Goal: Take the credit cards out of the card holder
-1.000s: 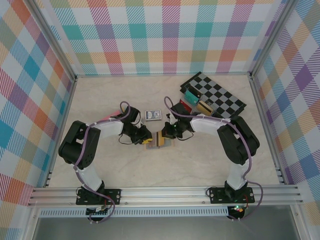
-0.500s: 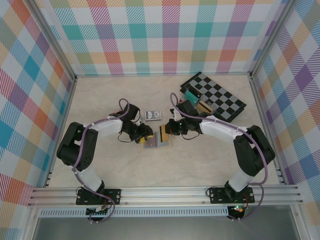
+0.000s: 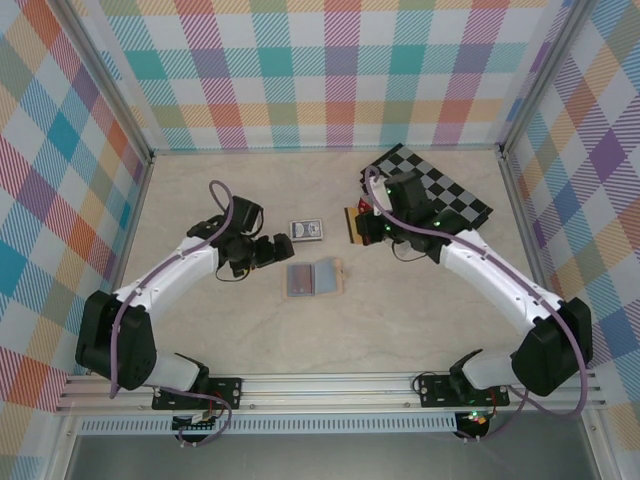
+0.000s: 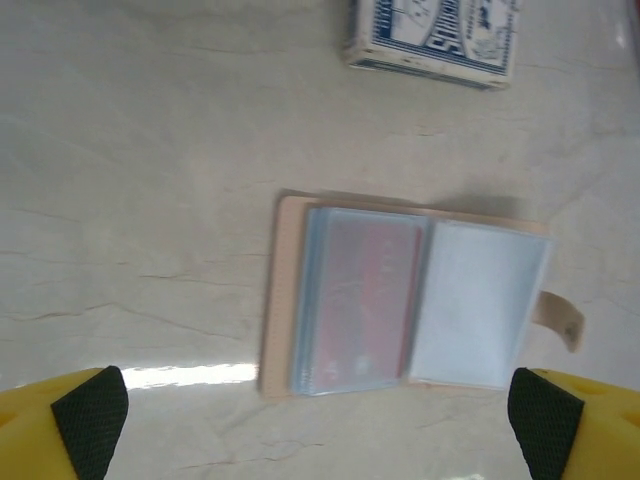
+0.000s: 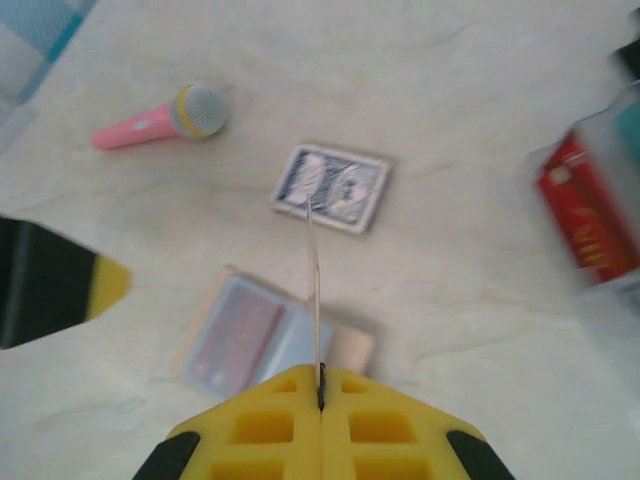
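Note:
The card holder (image 3: 313, 278) lies open and flat on the table, tan outside with clear blue-grey pockets. A red credit card (image 4: 362, 300) sits in the left pocket of the card holder (image 4: 285, 300). My left gripper (image 3: 277, 252) hovers just left of it, open, with nothing between its black-padded fingers (image 4: 90, 420). My right gripper (image 3: 362, 226) is behind and to the right of the holder, shut on a yellow credit card (image 3: 351, 224). In the right wrist view that card (image 5: 316, 280) stands edge-on out of the gripper (image 5: 321, 385), above the holder (image 5: 262, 335).
A dark blue playing-card pack (image 3: 306, 231) lies just behind the holder. A checkerboard (image 3: 440, 200) with a clear rack of coloured cards (image 3: 380, 195) is at the back right. A pink toy microphone (image 5: 160, 118) lies left of the pack.
The right gripper has carried the yellow card up and back, away from the holder, towards the checkerboard. The left gripper has opened, let go of the holder and drawn back to the left.

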Controlling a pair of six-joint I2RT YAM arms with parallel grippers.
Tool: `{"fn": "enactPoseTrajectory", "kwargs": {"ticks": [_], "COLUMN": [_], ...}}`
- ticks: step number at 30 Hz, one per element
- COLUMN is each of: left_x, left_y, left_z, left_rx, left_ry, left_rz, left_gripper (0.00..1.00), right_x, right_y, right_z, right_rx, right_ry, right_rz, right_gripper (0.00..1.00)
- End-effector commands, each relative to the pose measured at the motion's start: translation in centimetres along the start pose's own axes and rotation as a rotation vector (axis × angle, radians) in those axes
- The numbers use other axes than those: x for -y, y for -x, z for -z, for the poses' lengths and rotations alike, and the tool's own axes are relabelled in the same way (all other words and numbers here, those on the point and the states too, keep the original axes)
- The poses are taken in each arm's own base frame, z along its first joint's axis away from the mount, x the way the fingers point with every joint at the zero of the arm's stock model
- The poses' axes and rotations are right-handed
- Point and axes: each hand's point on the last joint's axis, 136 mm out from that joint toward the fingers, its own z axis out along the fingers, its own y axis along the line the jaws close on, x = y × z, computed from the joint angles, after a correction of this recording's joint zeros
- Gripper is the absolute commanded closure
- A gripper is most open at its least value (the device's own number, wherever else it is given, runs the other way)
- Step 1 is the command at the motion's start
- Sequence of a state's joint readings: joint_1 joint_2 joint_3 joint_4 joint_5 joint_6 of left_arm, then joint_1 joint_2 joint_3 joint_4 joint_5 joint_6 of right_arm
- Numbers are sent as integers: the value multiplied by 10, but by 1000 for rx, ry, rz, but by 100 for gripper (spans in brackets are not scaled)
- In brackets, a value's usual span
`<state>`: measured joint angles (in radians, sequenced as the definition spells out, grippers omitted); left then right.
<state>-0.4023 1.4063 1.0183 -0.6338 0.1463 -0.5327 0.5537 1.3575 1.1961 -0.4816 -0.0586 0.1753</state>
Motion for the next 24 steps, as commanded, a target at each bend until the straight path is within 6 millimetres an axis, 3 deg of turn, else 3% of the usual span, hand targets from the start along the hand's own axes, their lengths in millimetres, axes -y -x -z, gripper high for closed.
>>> {"fn": "enactPoseTrajectory", "kwargs": {"ticks": [1, 5, 13, 24], "left_x": [-28, -35, -42, -42], "left_y": [9, 13, 10, 4], "left_z": [20, 29, 27, 19], "left_rx": [59, 90, 88, 80], "left_ry": [144, 186, 199, 172], "left_rz": [-45, -58, -51, -29], "left_gripper": [0, 0, 0, 0], "right_x": [35, 61, 99, 138], "right_y": [-2, 3, 1, -3], "right_z": [18, 28, 26, 3], "right_rx": [-45, -81, -224, -435], "right_ry": [-150, -229, -360, -283], "right_rz": [155, 259, 510, 537], "right_gripper": [100, 100, 100, 100]}}
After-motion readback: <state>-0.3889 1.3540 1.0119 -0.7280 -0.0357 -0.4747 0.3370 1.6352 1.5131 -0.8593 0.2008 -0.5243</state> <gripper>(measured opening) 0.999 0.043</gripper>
